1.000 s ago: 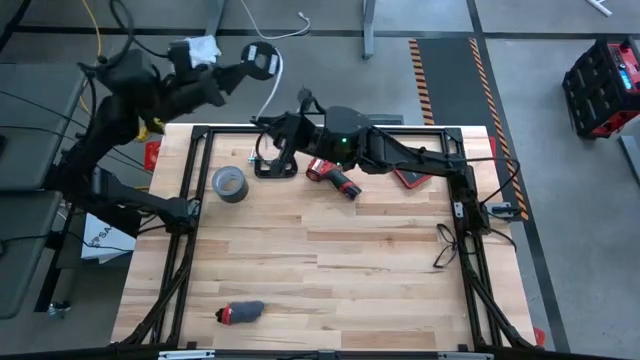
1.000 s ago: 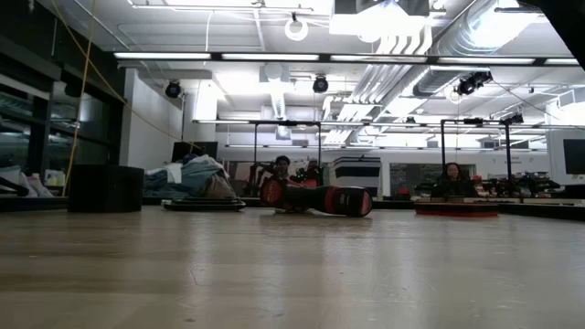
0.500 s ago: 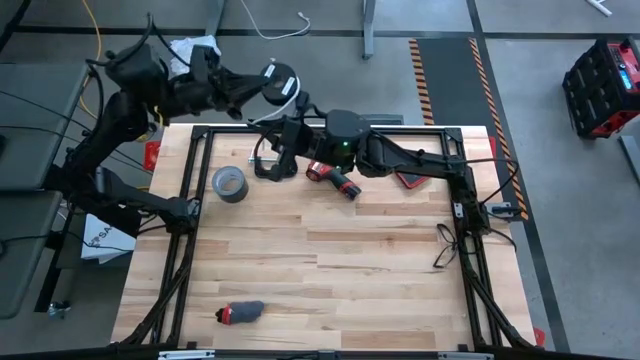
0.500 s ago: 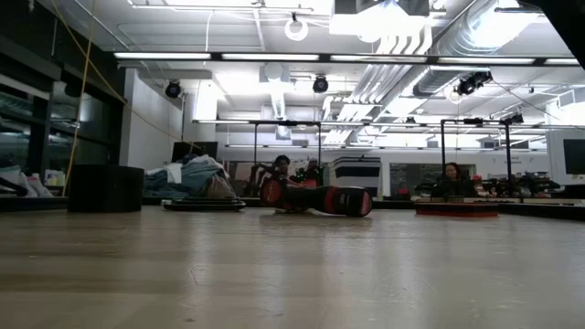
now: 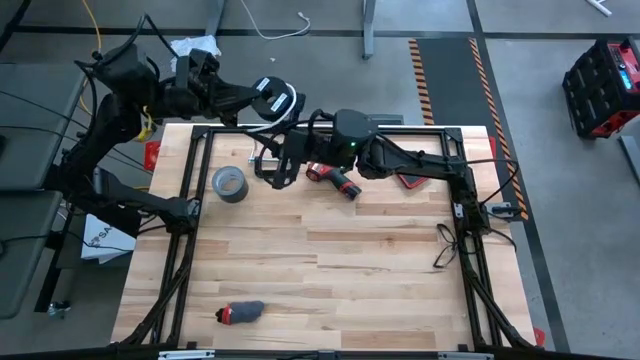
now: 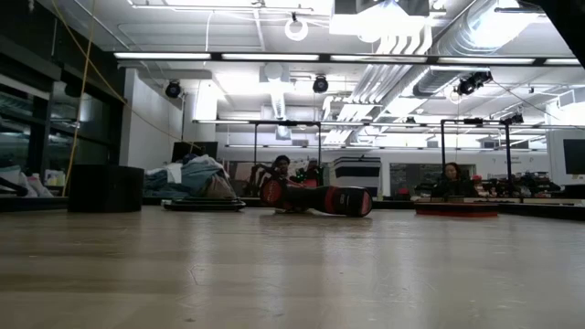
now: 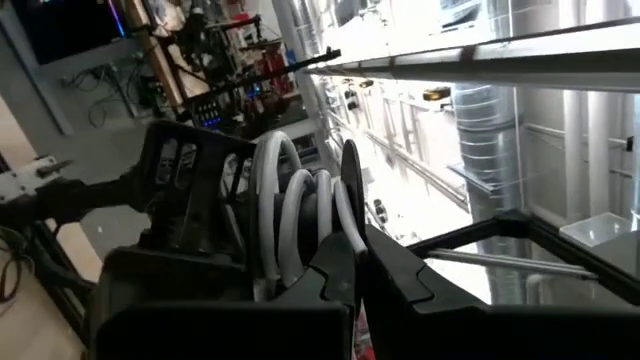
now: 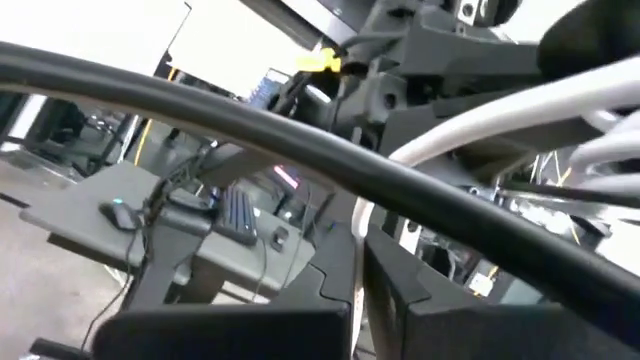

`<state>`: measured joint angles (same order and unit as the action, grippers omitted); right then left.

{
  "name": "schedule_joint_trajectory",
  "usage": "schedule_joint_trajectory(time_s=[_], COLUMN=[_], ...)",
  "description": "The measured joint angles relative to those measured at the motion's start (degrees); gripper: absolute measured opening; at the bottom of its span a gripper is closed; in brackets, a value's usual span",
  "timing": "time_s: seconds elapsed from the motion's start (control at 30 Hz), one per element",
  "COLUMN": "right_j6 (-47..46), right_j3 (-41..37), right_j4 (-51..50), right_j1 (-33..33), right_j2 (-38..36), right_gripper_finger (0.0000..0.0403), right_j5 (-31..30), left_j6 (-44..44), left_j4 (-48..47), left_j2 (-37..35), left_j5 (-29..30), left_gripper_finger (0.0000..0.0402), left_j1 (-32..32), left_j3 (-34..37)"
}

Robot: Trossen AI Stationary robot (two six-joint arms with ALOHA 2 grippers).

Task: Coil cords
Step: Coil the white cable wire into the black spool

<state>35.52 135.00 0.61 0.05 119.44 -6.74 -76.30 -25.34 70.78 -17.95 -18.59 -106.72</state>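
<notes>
From the high view, I had the left gripper [image 5: 262, 98] raised past the table's far edge [image 5: 400, 129] at about eleven o'clock, its fingers pinched on the rim of its black disc [image 5: 268, 88]. The right gripper [image 5: 283, 165] sat just inside that far edge, near the tape roll [image 5: 229, 184] and the red-and-black tool [image 5: 335, 180], fingers closed; I could not tell from there what it pinched.

The low view showed only the tabletop [image 6: 292, 274], the things on it and the room; neither arm entered it.

The left wrist view showed several white loops [image 7: 290, 215] already stacked against the disc [image 7: 350, 195], its rim clamped between closed fingers.

In the right wrist view a white strand [image 8: 500, 115] ran past closed fingers.

I judged each new turn should lie flat beside the last, under light tension. I read no labels anywhere.
</notes>
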Motion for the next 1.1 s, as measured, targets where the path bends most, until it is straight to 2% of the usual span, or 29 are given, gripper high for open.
schedule_joint_trajectory(time_s=[0.3, 0.4, 0.57, 0.8, 0.93, 1.1], right_j6=[0.0, -0.7, -0.6, -0.5, -1.0, -1.0], right_j3=[0.0, 0.0, 0.0, 0.0, 0.0, 0.0], right_j4=[5.1, 5.8, 6.3, 7.3, 6.5, 4.2], right_j1=[-1.3, -1.6, -1.6, -3.3, -5.0, -6.7], right_j2=[0.0, 0.0, 0.0, -0.1, -0.1, -0.1], right_gripper_finger=[0.0, 0.0, 0.0, 0.0, 0.0, 0.0], right_j5=[4.3, 6.7, 7.3, 7.2, 6.7, 5.8], left_j6=[-1.9, -1.6, -1.1, -1.2, 3.7, 15.8], left_j4=[0.0, -0.1, -0.1, -0.4, -3.1, -14.0], left_j2=[-0.5, -0.5, -0.5, -0.3, -1.2, -3.5], left_j5=[-11.9, -13.6, -17.7, -29.3, -30.6, -28.6], left_gripper_finger=[0.0, 0.0, 0.0, 0.0, 0.0, 0.0], left_j1=[0.0, 0.0, 0.0, 0.0, -0.2, -3.1], left_j3=[0.0, 0.0, 0.0, 0.0, 0.0, 0.0])
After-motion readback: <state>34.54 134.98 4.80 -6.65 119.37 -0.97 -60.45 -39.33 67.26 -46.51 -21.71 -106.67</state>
